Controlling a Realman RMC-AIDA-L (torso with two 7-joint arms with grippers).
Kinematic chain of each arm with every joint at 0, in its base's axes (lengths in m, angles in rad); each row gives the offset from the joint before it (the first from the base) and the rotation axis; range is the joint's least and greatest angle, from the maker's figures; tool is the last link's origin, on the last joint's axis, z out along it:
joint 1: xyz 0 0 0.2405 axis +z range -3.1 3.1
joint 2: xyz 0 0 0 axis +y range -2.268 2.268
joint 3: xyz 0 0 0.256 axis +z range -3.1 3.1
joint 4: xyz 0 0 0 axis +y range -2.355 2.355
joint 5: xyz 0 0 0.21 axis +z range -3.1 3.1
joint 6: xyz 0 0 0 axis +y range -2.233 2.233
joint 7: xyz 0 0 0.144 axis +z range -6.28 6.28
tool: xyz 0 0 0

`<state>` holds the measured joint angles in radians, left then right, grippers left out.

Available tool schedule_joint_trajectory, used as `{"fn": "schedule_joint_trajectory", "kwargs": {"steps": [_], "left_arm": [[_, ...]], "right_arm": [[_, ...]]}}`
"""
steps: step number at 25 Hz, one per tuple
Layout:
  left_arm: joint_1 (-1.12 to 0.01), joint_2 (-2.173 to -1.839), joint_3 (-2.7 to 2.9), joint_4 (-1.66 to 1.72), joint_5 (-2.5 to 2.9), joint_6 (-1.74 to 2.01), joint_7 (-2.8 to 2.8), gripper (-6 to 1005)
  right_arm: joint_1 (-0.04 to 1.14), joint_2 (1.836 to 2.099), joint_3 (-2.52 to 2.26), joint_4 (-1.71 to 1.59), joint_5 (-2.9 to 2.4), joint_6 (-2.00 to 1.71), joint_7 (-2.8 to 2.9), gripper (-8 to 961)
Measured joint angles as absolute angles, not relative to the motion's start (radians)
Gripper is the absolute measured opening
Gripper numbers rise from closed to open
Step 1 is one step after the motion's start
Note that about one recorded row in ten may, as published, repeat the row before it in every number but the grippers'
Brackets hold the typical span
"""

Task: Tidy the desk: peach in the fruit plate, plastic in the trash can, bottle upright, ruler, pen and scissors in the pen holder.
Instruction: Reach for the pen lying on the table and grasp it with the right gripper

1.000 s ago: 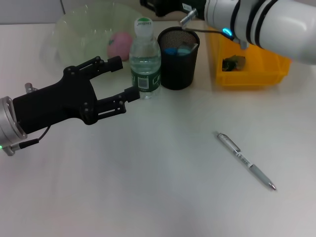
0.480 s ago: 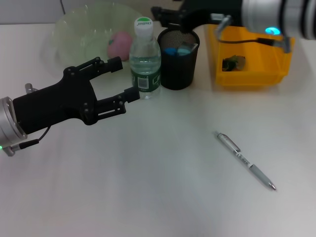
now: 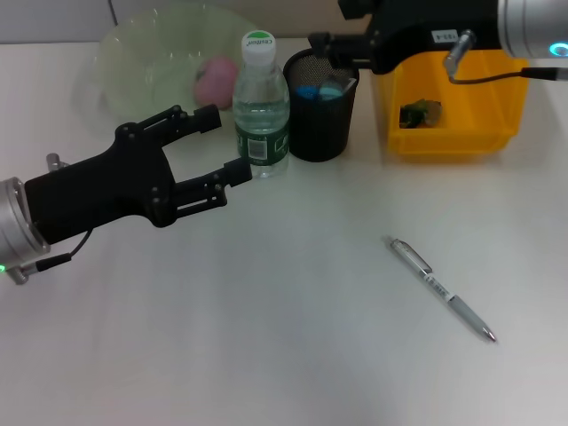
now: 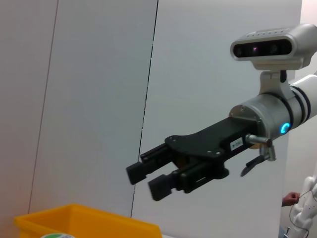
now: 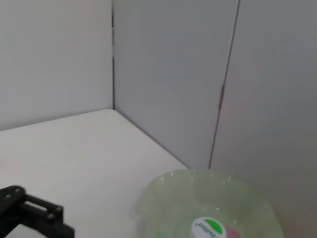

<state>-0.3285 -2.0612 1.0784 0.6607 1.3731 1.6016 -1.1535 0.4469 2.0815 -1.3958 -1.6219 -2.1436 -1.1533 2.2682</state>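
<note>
Pen, silver, slim, metal-clipped (image 3: 439, 288): lies flat on the white desk (image 3: 293, 355), well apart from everything else, the one item we judge not yet put away.

Holder, black mesh, cylindrical (image 3: 319, 106): upright, blue-handled contents (image 3: 321, 89) showing at its mouth; we cannot tell ruler from scissors.

Bottle, clear plastic, white cap and green label (image 3: 261, 106): upright, just beside the holder.

Peach, pink (image 3: 213, 82): inside the pale green translucent fruit plate (image 3: 133, 53).

Bin, yellow plastic (image 3: 453, 98): a small dark scrap (image 3: 419, 114) inside.

Left gripper, black (image 3: 222, 142): hovers near the bottle, jaws wide, nothing between them.

Right gripper, black (image 3: 321, 43): hangs over the holder's far rim; in the left wrist view (image 4: 151, 178) its jaws stand narrowly parted and empty.

Risks, as we judge them:
- The left fingertip (image 3: 238, 169) sits close to the bottle; a careless sweep could tip it into the holder.
- The right arm, swinging down toward the pen, could clip the holder's rim or the bin wall.
- The pen is thin and round; a pinch off its middle may roll it or let it slip.
- Dropped in at a slant, it could catch on the contents and fall out.
</note>
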Motion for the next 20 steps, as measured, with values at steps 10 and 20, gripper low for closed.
{"fn": "schedule_joint_trajectory", "kwargs": {"steps": [10, 20], "left_arm": [[-0.308, -2.055, 1.068, 0.661, 1.372, 1.611, -1.154, 805], [-0.307, -2.056, 1.069, 0.661, 1.374, 1.617, -1.154, 805]], "right_arm": [[0.479, 2.08, -1.275, -1.67, -2.143, -1.437, 2.266, 556], [0.551, 2.059, -1.189, -1.696, -2.156, -1.697, 2.177, 555]]}}
